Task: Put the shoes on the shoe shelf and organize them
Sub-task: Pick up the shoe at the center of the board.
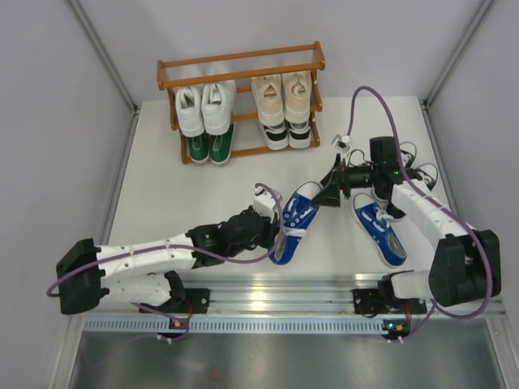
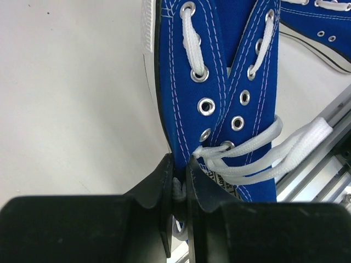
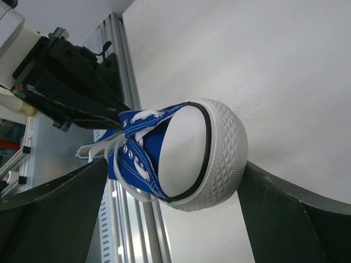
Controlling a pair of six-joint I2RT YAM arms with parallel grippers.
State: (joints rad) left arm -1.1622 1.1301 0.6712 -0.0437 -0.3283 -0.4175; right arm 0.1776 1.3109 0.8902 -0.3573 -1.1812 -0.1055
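Observation:
A blue canvas shoe (image 1: 293, 220) with a white toe is held up above mid table. My left gripper (image 1: 273, 231) is shut on the side wall of its opening near the heel; the left wrist view shows the jaws (image 2: 179, 183) pinching the blue canvas (image 2: 219, 82) and a lace. My right gripper (image 1: 328, 193) is open, its fingers on either side of the shoe's white toe cap (image 3: 192, 153). The second blue shoe (image 1: 381, 231) lies on the table beside the right arm. The shoe shelf (image 1: 241, 61) stands at the back with white and beige pairs above, green and black-and-white pairs below.
Black canvas shoes (image 1: 415, 174) lie partly hidden behind the right arm at the far right. The shelf's top tier holds nothing. An aluminium rail (image 1: 268, 296) runs along the near table edge. Grey walls close in both sides.

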